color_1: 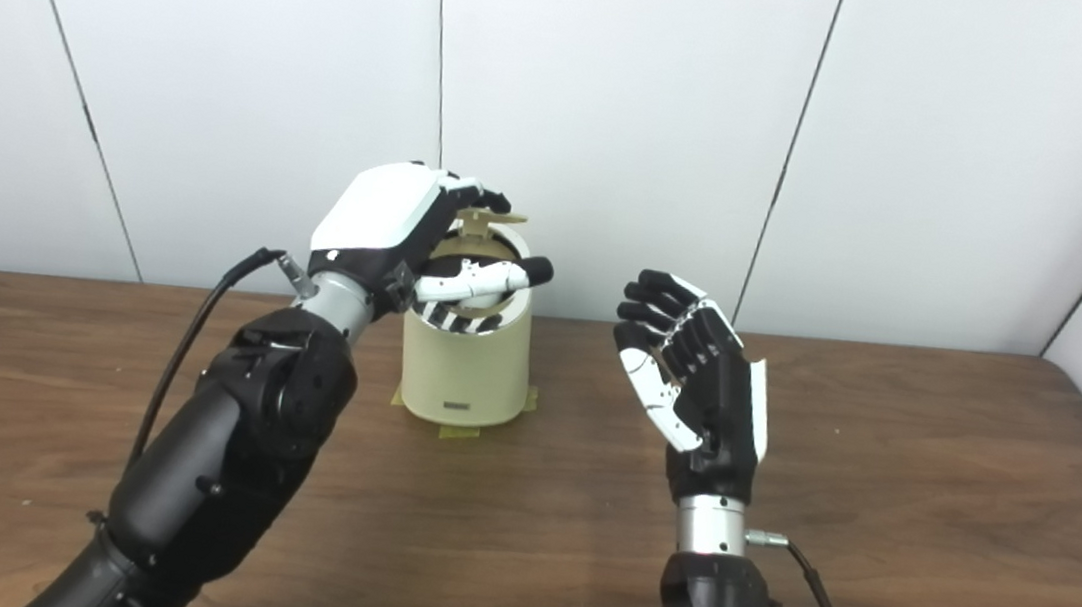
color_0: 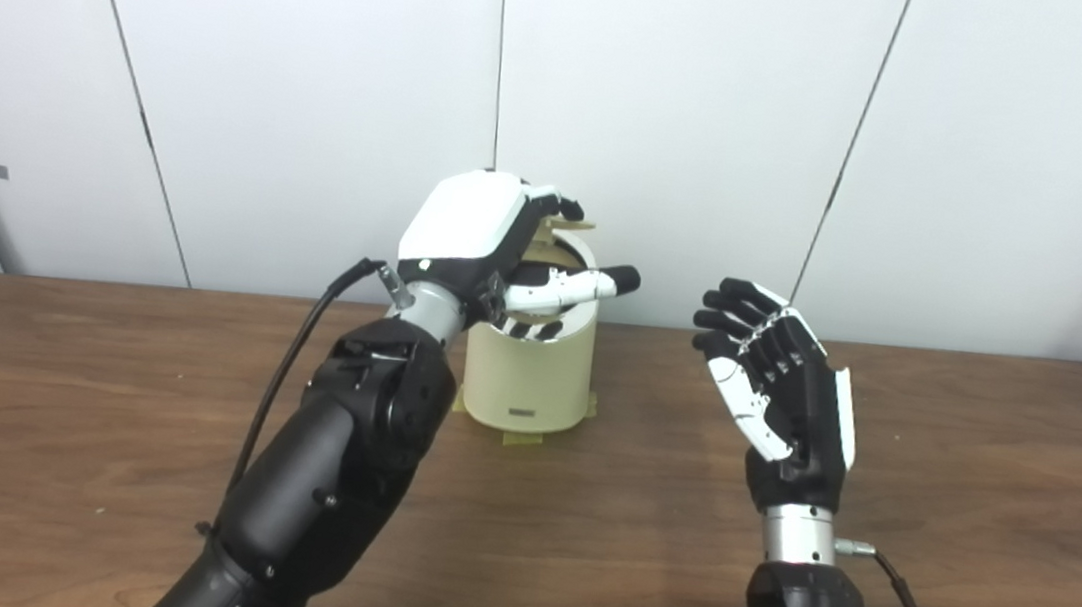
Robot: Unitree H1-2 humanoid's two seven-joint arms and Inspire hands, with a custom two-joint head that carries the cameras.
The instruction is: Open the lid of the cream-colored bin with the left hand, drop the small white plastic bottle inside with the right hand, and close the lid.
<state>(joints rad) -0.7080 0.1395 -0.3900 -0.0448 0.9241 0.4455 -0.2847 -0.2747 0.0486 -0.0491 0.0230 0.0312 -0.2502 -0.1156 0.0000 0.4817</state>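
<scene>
- Wooden table [color_0: 936, 466], brown, white panelled wall behind. No small white plastic bottle lies anywhere on it in either eye view; it may already be inside the bin, but the inside is not visible enough to tell.
- Cream-colored bin [color_0: 534, 368]: a squat upright cylinder standing on the far middle of the table, tape tabs at its base. Long axis vertical, mouth facing up.
- Left hand [color_0: 468, 236]: directly over the bin's top on its left side, back of the hand upward, fingers curled over the far rim onto the lid [color_0: 569, 229], thumb stretched across the mouth. It looks open, fingers resting at the lid, which stands tipped up at the back, so the bin reads as open.
- Right hand [color_0: 778, 389]: held upright to the right of the bin, near it but apart, well above the table. Palm faces left toward the bin, fingers spread and lightly bent, holding nothing.
- Key relation: the lid lies beneath and behind the left fingers, hinged at the far side. Closing, as I judge it, means swinging it forward and down. The left hand is the nearer one, already touching; the right is clear of the lid's path.
</scene>
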